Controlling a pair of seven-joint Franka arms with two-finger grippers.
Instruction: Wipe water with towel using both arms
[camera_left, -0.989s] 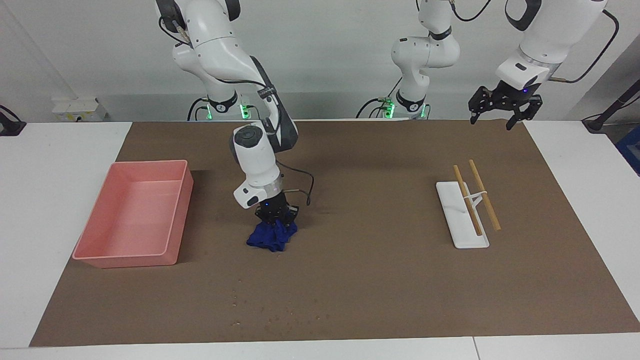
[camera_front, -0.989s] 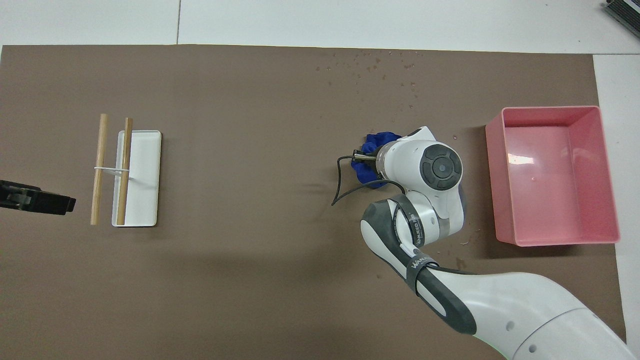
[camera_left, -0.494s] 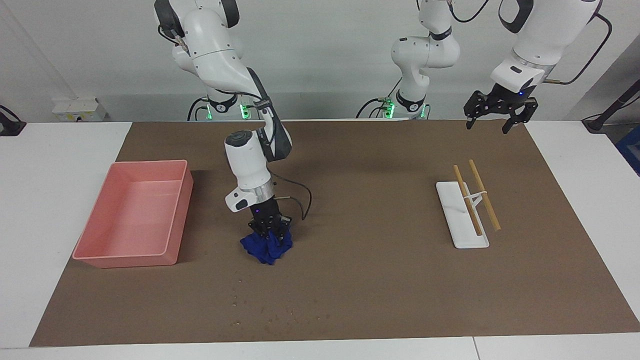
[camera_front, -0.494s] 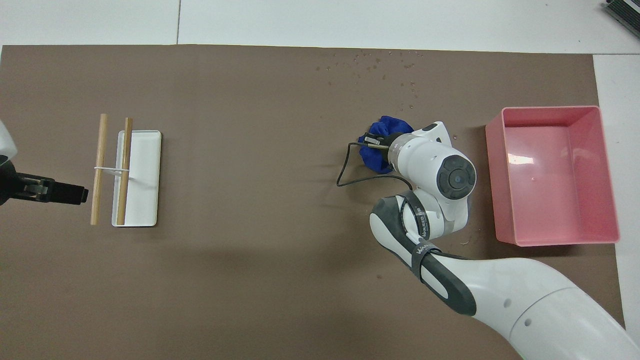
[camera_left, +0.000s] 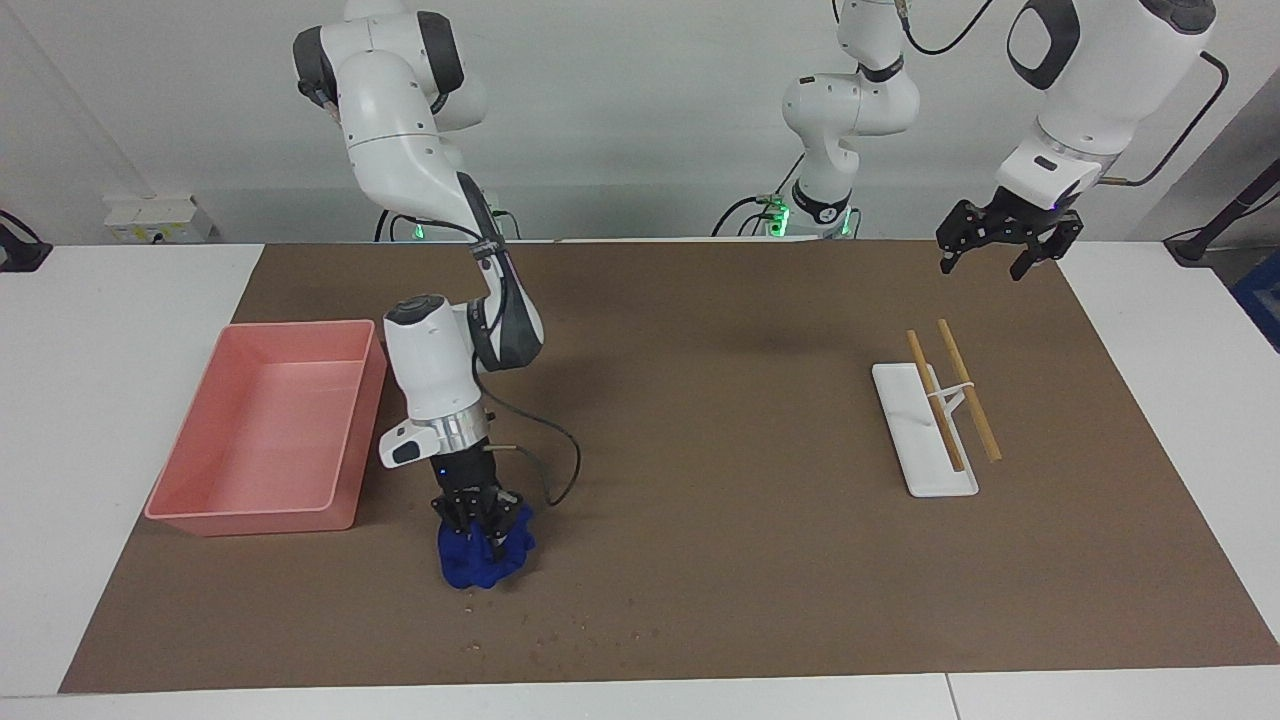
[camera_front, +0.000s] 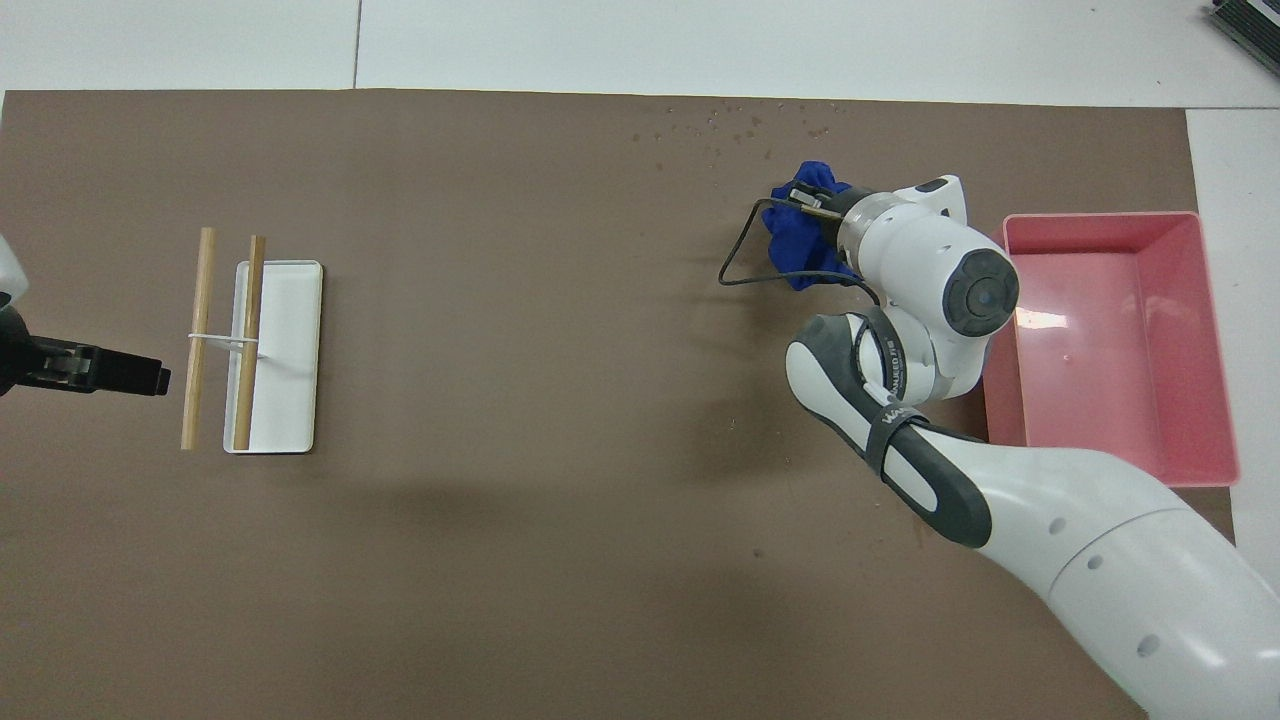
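Dragging towel (camera_left: 484, 556) farther out, nearing water (camera_left: 560, 633)

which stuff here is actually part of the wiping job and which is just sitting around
Part of the job:
- towel, gripped by the right gripper
- water droplets on the mat, farther from the robots than the towel
- left gripper, open, waiting in the air

Just lying about:
- pink bin
- white rack with two wooden sticks
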